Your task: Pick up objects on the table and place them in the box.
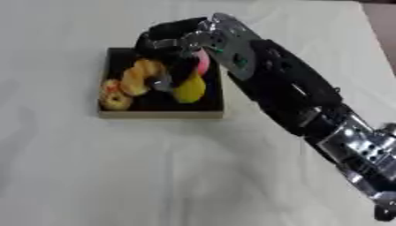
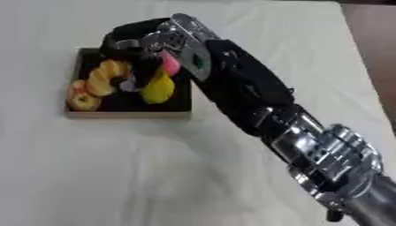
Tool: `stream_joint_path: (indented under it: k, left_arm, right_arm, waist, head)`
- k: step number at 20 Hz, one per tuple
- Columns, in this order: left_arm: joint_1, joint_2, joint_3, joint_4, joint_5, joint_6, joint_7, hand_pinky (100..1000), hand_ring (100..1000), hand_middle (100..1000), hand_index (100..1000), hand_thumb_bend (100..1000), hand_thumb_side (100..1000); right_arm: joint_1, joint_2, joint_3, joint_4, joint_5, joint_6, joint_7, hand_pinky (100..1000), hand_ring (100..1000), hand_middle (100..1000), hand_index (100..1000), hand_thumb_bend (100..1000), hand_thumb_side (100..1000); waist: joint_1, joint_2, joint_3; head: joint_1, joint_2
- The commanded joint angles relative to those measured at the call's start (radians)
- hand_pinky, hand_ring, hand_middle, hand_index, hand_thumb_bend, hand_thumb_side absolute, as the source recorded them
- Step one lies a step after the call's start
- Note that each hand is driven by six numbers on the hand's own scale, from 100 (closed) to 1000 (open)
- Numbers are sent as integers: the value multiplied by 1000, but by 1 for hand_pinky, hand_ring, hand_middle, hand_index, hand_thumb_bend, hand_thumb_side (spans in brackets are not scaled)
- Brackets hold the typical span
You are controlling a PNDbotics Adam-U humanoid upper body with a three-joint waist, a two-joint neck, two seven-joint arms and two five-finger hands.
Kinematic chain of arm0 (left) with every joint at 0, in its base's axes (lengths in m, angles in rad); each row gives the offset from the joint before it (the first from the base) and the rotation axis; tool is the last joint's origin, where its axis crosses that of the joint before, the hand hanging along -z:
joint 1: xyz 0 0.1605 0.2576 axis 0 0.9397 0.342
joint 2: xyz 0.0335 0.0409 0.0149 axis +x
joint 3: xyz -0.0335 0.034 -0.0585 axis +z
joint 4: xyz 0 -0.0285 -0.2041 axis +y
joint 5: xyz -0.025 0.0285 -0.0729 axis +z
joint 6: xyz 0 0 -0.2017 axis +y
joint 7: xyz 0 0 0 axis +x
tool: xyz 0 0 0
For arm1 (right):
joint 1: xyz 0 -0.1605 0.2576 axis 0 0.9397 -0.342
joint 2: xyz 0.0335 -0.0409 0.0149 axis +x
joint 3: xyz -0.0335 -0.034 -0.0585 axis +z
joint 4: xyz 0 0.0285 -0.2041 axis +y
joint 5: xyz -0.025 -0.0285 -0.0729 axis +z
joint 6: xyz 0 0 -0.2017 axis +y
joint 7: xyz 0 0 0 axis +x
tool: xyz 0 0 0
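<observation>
The right arm reaches forward, its right hand with fingers curled downward.

A white tablecloth covered the table and filled almost the whole view. It lay mostly smooth. Soft creases and shallow folds ran through it toward 9 o'clock, along the left edge, and a few fainter ripples showed toward 6 o'clock. Its far edge ran slantwise toward 1 o'clock. Beyond that edge, at about 2 o'clock, a strip of brown floor showed along the right side, wider in the right eye view. At the very top corner, a small dark reddish patch sat past the cloth; what it was could not be made out.
</observation>
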Motion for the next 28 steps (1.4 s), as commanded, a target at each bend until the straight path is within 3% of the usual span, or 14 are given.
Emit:
stream_joint_path:
  k: [1, 6, 11, 19, 23, 28]
  left_arm:
    - [-10, 18, 8, -17, 1, 1, 1, 790, 791, 696, 803, 100, 446]
    - [-7, 18, 7, -17, 1, 4, 1, 790, 791, 696, 803, 100, 446]
    - [-3, 18, 8, -17, 1, 7, 3, 790, 791, 695, 803, 100, 443]
    - [7, 19, 12, -17, -1, 7, 8, 789, 790, 694, 802, 100, 439]
    - [19, 22, 14, -17, -4, 10, 12, 788, 789, 694, 801, 100, 441]
    - [29, 26, 18, -17, -10, 11, 17, 788, 789, 693, 801, 100, 438]
  right_arm:
    - [-25, -8, -21, -5, 28, -11, 2, 889, 940, 811, 909, 209, 487]
    - [-29, -18, -25, -24, 37, 2, -18, 907, 951, 824, 947, 348, 533]
    - [-36, -38, -21, -63, -1, 16, -3, 909, 954, 830, 959, 391, 501]
    - [-39, -100, -22, -152, -108, 71, -15, 883, 926, 790, 926, 193, 500]
    - [-34, -191, -27, -276, -194, 123, -34, 875, 918, 779, 919, 107, 493]
    - [12, -321, -69, -449, -296, 210, -88, 857, 895, 757, 900, 100, 528]
  waist:
    - [-7, -80, 1]
    - [-6, -82, -1]
    - [-5, -89, -5]
    - [-2, -102, -15]
    - [-3, -108, -27]
    - [0, -111, -41]
  head:
    - [0, -6]
    - [4, -2]
    - [6, 1]
    - [16, 7]
    - [27, 14]
    - [43, 17]
